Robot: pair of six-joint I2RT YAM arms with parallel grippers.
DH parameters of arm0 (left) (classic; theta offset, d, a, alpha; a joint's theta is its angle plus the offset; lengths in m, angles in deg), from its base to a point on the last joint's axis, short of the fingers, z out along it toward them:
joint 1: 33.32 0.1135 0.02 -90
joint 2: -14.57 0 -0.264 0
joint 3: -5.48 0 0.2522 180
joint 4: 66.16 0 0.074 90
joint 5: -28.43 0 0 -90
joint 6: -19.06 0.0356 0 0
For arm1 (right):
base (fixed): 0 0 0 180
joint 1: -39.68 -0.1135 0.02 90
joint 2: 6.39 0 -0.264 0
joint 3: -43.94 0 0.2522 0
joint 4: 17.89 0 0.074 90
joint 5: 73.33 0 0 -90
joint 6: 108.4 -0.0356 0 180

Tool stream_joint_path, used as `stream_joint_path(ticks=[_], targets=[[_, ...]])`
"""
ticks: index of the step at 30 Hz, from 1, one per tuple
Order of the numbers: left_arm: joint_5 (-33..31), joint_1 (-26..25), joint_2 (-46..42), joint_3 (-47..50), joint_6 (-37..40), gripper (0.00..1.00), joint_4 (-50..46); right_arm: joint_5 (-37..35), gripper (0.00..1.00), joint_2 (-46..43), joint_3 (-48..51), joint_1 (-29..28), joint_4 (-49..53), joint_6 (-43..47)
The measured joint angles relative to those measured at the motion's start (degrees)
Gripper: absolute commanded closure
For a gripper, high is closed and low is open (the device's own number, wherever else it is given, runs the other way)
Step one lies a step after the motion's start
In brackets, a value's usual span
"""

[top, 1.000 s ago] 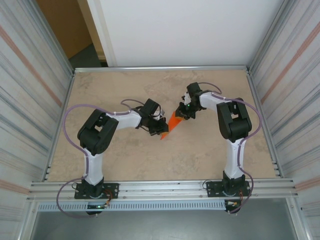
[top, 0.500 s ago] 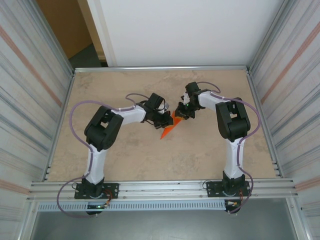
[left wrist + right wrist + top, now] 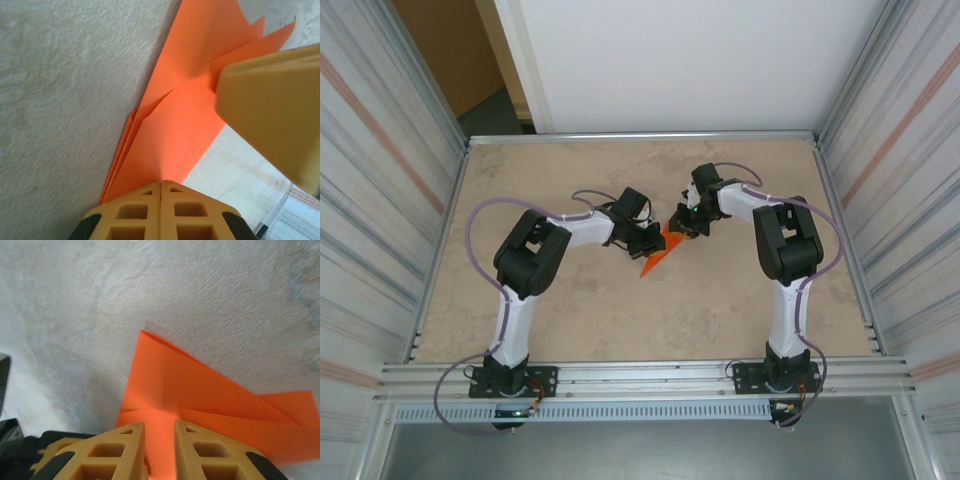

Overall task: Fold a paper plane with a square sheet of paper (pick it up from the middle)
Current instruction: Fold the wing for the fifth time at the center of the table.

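Now | paper plane point(image 3: 657, 259) orange, creased | left tool point(image 3: 161, 186) presses on it | right tool point(image 3: 159, 429) ajar

The top camera hangs above and behind the two arms point(image 3: 530, 262) and looks steeply down on the whole table point(image 3: 570, 320) from far away; the arm bases point(image 3: 500, 378) lie at its lower edge. The left wrist camera sits just behind the left gripper point(image 3: 161, 186) and looks along it, very near to the orange paper point(image 3: 170, 135). The right wrist camera sits the same way behind the right gripper point(image 3: 160, 427), facing the table surface, also very close. All three views share the paper at the table's middle. The left wrist view also catches one finger point(image 3: 270, 100) of the right gripper.
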State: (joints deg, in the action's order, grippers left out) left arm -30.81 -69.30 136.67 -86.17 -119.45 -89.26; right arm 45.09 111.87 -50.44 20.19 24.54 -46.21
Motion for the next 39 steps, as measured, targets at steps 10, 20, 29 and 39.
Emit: stream_joint_path(ticks=[10, 20, 29, 39], targets=[[0.07, 0.04, -0.04, 0.17, -0.68, 1.00, 0.24, 0.09, 0.95, -4.11, 6.54, -1.73, -4.35, 0.00], [0.09, 0.33, -0.07, 0.24, -1.09, 1.00, 0.17, 0.11, 0.96, -3.28, 7.93, -2.49, -6.40, -0.17], [0.07, 0.33, -0.46, 1.46, -1.44, 1.00, 1.55, 4.96, 0.95, -0.90, 7.98, 2.84, -9.11, -0.42], [0.48, 0.44, -1.20, 3.28, -1.53, 1.00, 3.80, 9.16, 0.95, 2.03, 6.45, 10.84, -14.69, -1.51]])
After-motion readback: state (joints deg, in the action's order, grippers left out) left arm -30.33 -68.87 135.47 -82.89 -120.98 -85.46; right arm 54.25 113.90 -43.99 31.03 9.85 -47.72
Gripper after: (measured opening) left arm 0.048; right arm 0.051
